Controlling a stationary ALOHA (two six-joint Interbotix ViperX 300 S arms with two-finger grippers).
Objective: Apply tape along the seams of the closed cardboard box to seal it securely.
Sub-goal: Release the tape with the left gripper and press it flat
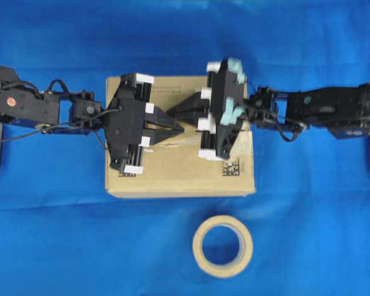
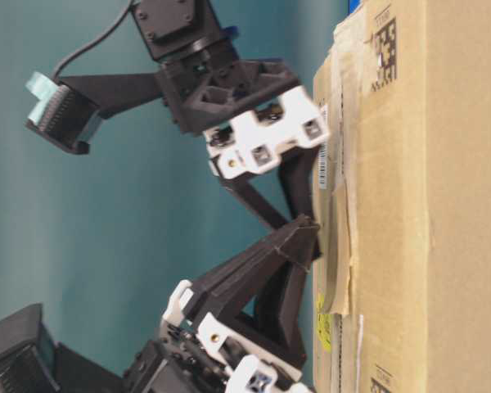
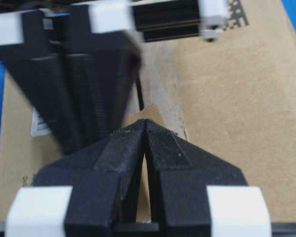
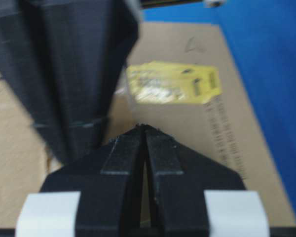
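Where ribbed black left gripper (image 1: 180, 130) and right gripper (image 1: 174, 111) pinch shut, matte brown cardboard box (image 1: 172, 176).

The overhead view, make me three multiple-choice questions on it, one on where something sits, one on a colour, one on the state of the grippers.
1. Where does the tape roll lie?
A. on the cardboard box
B. on the cloth, below the cardboard box in the overhead view
C. in the right gripper

2. What colour is the cloth under everything?
A. blue
B. grey
C. green

3. How do the left gripper and right gripper stand?
A. both wide open
B. one open, one shut
C. both shut, tips near each other over the box top

Answers:
1. B: the roll lies flat on the cloth, apart from the cardboard box.
2. A: blue surrounds the box on all sides.
3. C: each wrist view shows its fingers pressed together, and overhead the tips nearly meet.
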